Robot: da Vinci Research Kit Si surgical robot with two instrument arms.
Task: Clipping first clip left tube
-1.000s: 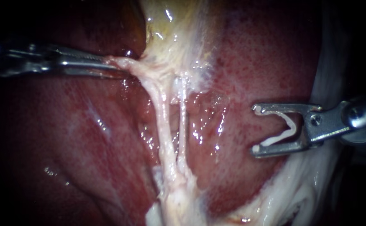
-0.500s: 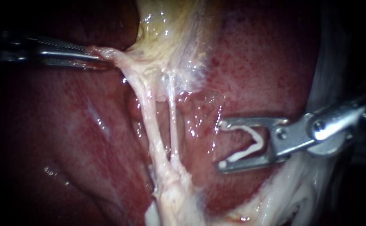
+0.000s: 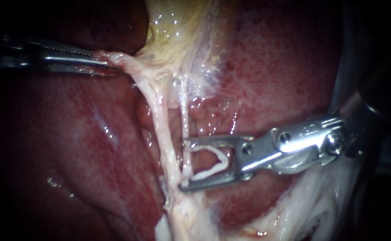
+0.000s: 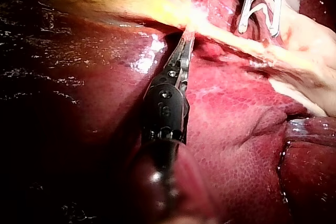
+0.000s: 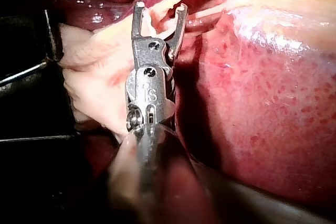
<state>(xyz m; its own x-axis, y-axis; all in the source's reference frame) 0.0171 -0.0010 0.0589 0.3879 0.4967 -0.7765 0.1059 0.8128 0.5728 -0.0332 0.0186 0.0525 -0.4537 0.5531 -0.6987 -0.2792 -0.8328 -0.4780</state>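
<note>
Loaded clip held at the tubes.
A white clip [image 3: 224, 160] is held between the wide-spread jaws of the right instrument [image 3: 184, 166], tips at the thin right tube [image 3: 184, 116], just beside the left tube [image 3: 161, 129]; pale tissue [image 3: 124, 60] below the gallbladder [image 3: 177, 35] is clamped by the left instrument [image 3: 109, 63].

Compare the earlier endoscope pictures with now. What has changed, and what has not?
The right instrument, jaws holding a white clip, advanced leftward until its tips reach the thinner tube. The left instrument drew the pale tissue slightly leftward. Unchanged: left jaws shut on that tissue; the clip open.
</note>
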